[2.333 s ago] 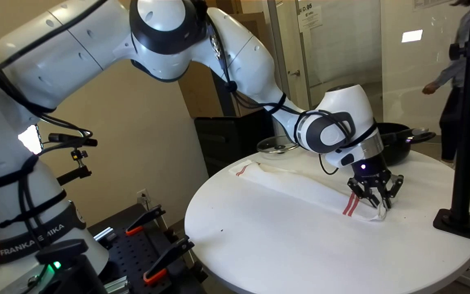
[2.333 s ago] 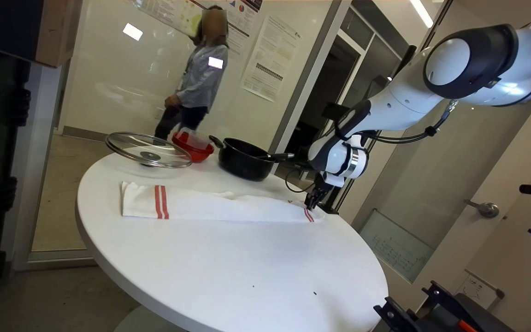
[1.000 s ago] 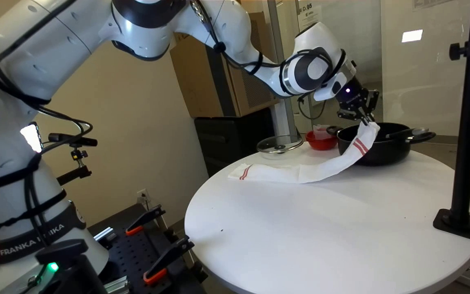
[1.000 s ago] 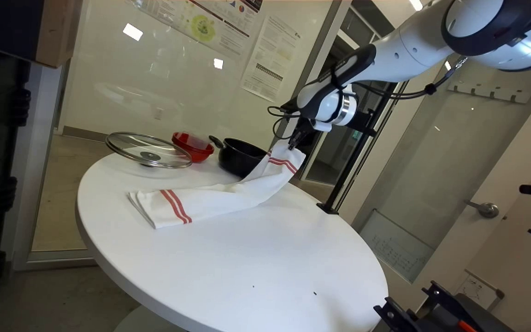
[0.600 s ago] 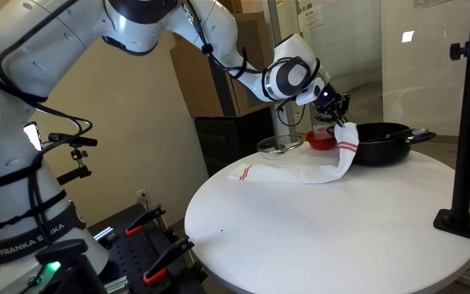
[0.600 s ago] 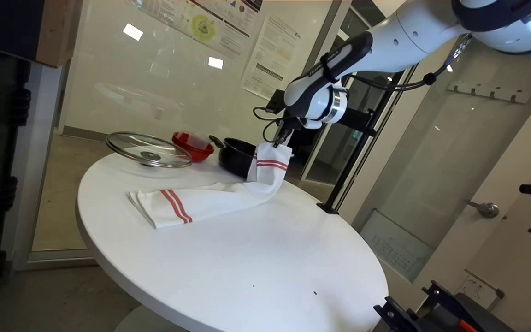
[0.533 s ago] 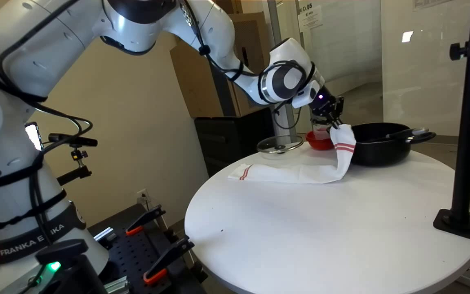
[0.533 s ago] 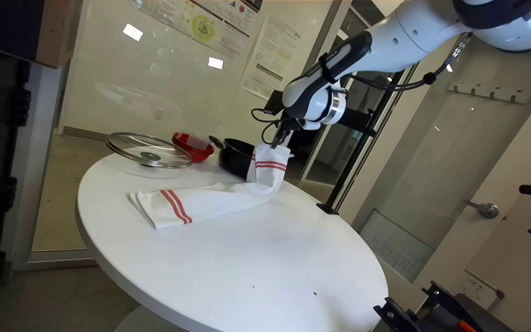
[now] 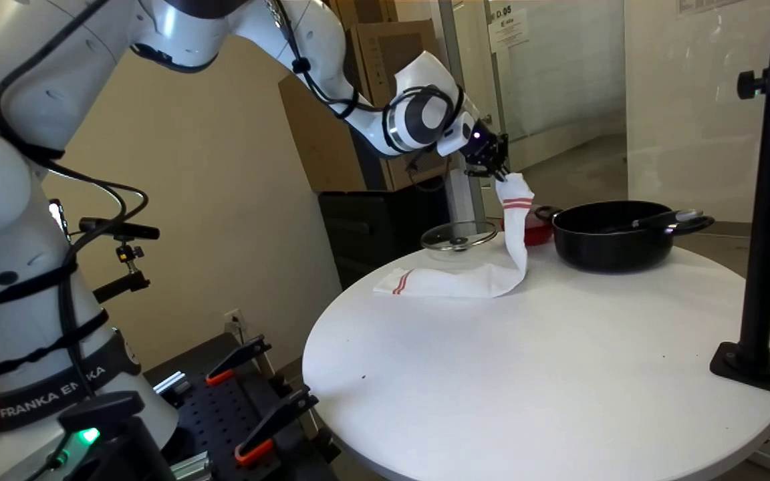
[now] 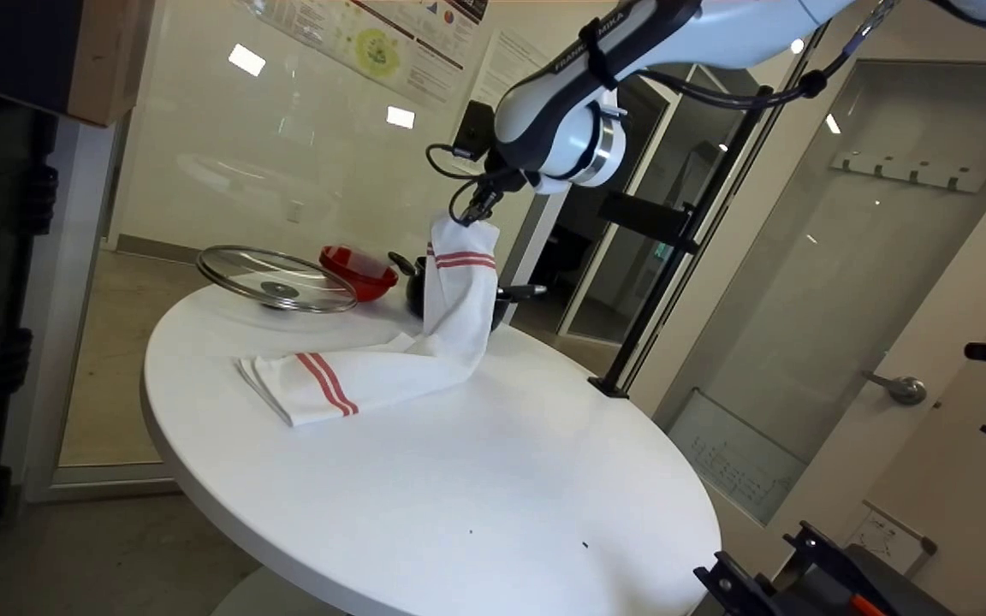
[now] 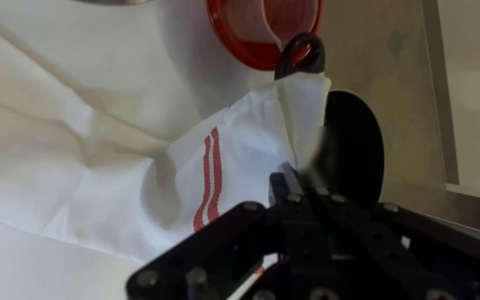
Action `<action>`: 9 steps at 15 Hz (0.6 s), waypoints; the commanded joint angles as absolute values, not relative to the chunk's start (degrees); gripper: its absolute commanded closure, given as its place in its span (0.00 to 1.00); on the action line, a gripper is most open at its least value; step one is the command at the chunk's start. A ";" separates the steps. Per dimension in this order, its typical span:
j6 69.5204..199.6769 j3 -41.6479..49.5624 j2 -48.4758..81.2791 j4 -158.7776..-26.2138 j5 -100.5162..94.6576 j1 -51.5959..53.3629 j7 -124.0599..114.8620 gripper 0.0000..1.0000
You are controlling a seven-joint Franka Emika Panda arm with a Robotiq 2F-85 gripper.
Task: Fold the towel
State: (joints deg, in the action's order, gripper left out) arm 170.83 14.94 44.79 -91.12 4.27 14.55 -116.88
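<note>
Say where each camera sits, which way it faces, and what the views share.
In an exterior view: beside the table, facing across it toward boxes; arm and tool show.
In an exterior view: beside the table, facing posters; tool and part of the arm show.
Wrist view: behind the tool, looking past it at the towel; the tool shows, no arm.
Both exterior views share the towel, lid and pan.

Place: it seemed a robotics lab
Robot arm (image 9: pixel 181 40): 1 stood beside a perforated plate (image 9: pixel 208 421) with 2 clamps (image 9: pixel 277 422)
Wall (image 10: pixel 228 120): printed posters (image 10: pixel 376 51) were hanging there
Table (image 9: pixel 525 401): 1 black pole (image 9: pixel 762 234) stood at its edge
</note>
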 commanded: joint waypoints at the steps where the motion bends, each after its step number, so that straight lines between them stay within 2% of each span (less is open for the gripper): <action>1: 173.92 15.10 38.62 -99.92 3.99 18.79 -115.27 0.99; 9: 182.19 23.48 38.35 -115.77 3.53 37.73 -115.82 0.99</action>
State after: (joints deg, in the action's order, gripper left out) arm 178.19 19.23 40.10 -109.11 3.79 30.33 -116.39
